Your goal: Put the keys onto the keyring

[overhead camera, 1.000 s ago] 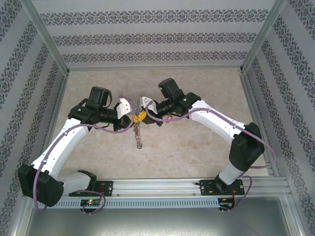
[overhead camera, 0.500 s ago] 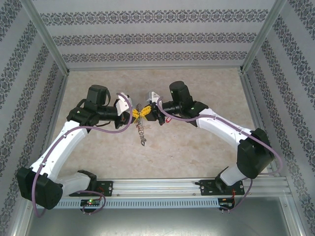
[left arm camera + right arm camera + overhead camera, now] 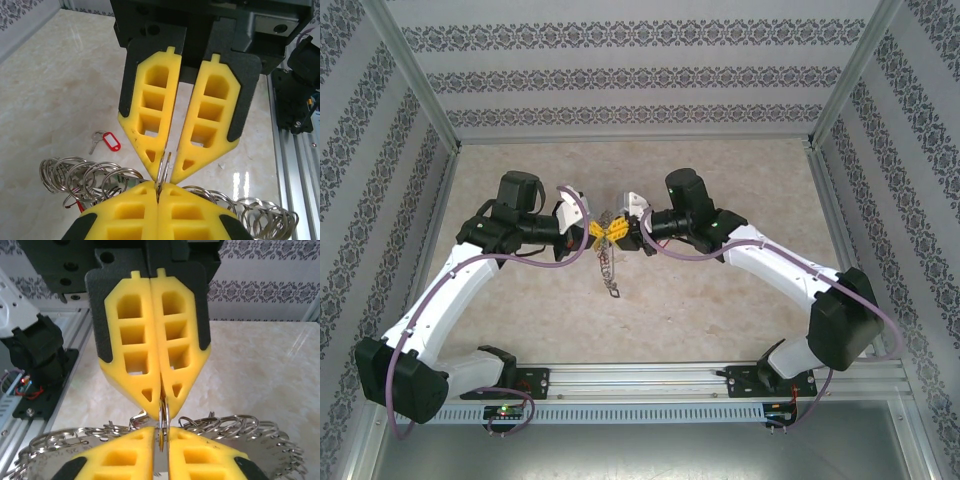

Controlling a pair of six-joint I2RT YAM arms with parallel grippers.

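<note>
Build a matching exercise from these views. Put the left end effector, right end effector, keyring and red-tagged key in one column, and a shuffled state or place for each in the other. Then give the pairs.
Column one
1. left end effector
2. right end effector
3. keyring
4. red-tagged key

Column two
A. lies on the table, apart from both end effectors
B. fingers slightly parted, a ring between their tips
C. silvery loops trailing to both sides of the yellow fingers
D. fingers pressed shut on a ring

Pairs: 1-D, 2-B, 3-C, 4-A
</note>
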